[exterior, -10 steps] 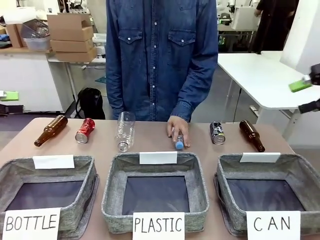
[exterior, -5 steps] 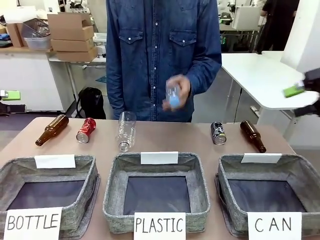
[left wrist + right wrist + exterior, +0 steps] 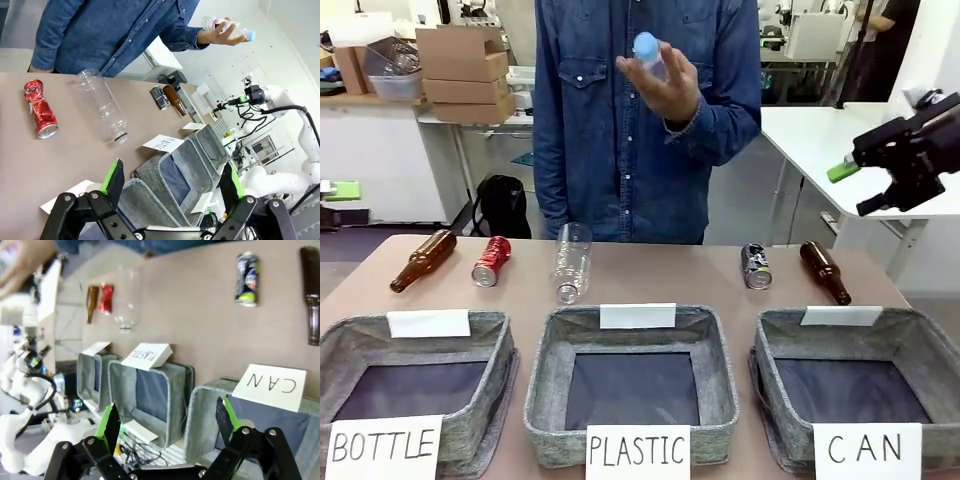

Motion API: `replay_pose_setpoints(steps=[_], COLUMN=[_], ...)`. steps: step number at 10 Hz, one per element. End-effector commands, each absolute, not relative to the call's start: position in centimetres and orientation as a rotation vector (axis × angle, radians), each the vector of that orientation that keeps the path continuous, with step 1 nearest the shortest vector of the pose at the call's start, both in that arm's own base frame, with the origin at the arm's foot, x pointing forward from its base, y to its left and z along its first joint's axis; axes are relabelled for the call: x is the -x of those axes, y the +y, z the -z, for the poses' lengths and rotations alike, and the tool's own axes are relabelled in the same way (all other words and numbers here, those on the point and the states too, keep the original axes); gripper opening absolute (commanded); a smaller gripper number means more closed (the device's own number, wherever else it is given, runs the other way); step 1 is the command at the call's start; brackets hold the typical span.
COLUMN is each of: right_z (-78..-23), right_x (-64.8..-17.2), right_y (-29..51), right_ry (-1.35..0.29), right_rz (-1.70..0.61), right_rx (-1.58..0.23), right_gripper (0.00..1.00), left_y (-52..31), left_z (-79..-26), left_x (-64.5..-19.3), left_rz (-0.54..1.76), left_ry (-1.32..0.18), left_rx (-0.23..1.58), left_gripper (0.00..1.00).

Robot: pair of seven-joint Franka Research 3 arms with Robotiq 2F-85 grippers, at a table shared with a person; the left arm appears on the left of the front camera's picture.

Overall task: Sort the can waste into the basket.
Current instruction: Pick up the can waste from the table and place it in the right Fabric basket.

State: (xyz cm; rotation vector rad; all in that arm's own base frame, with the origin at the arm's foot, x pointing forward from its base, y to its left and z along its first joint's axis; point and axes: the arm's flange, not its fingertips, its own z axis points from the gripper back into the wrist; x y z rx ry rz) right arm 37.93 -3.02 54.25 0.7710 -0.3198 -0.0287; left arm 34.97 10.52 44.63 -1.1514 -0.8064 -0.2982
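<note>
The red dented can [image 3: 491,261] [image 3: 41,115] [image 3: 106,298] lies on the table's far left. Far right lies the dark can [image 3: 755,265] [image 3: 160,97] [image 3: 247,278], just behind the grey basket [image 3: 920,322] [image 3: 210,405] labelled "CAN". My right gripper [image 3: 858,188] [image 3: 167,425] hovers open and empty, high above the table's right end and over the CAN basket's near side. Held above the table's left side, my left gripper [image 3: 172,179] is also open and empty.
The person's raised hand holds a clear blue-capped plastic bottle [image 3: 650,55] [image 3: 227,27] at chest height. Another clear bottle [image 3: 571,260] lies mid-table. Brown glass bottles [image 3: 422,260] [image 3: 823,270] flank the cans. The PLASTIC basket [image 3: 545,380] and BOTTLE basket [image 3: 500,370] line the near edge.
The person has picked the blue-capped bottle off the table and raised it high. My right gripper has swung leftward, farther into the front view. The cans have not moved.
</note>
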Motion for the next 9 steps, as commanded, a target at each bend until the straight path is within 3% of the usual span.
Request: replay_pose_setpoints(steps=[1,2,4,7,9], right_z=[-54.4,-54.2,-54.0,-53.2,-53.5], right_x=[-31.5,-29.1,-28.6,-36.4,-38.0], right_y=[-6.1,-7.0,-7.1,-2.4,-1.3], right_ry=[-0.397,-0.445,-0.447,-0.278,-0.247], right_rz=[0.105,0.145,0.135,0.008,-0.047], right_rx=[-0.806,-0.808,-0.806,-0.726,-0.72], right_gripper=[1.0,1.0,1.0,1.0,1.0], left_y=[10.5,10.5,10.5,10.5,10.5], left_z=[-44.6,-44.6,-44.6,-44.6,-44.6], left_x=[-35.1,-35.1,-35.1,-35.1,-35.1], left_rz=[0.313,0.313,0.313,0.313,0.313], left_ry=[-0.837,-0.837,-0.837,-0.837,-0.837], left_rx=[1.16,1.16,1.16,1.16,1.16], left_gripper=[1.0,1.0,1.0,1.0,1.0])
